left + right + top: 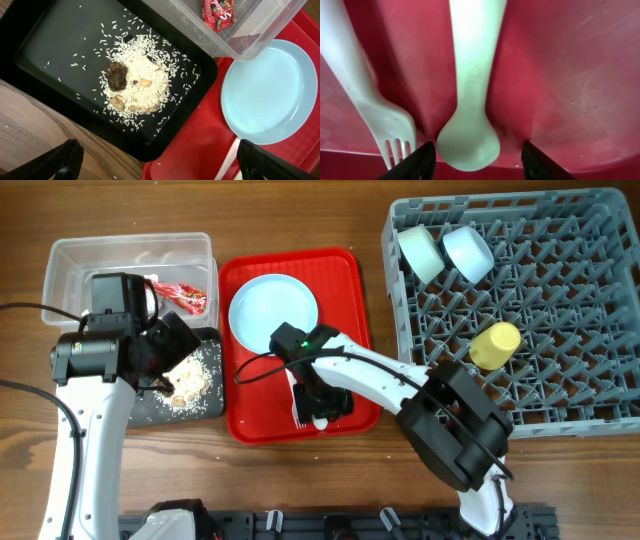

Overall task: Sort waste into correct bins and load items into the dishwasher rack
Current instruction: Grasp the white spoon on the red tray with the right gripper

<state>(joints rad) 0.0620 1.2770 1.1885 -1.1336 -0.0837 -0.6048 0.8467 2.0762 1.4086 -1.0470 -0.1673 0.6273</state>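
The red wrapper (183, 296) lies in the clear tub (70, 258), also in the left wrist view (218, 12). Rice scraps (135, 82) lie in the black tray (148, 408). The pale blue plate (273, 310) sits on the red serving tray (345, 275). A white spoon (469, 90) and fork (375, 107) lie on that tray. My right gripper (477, 160) is open, low over the tray, its fingers either side of the spoon's bowl. My left gripper (160, 162) is open and empty above the black tray's edge. Two bowls (420, 252) (467, 252) and the yellow cup (494, 345) sit in the grey rack (580, 310). The tissue is out of view.
The rack stands at the right, the tub and black tray at the left, the red serving tray between them. Black arm cables run over the wood table (30, 210) at the left.
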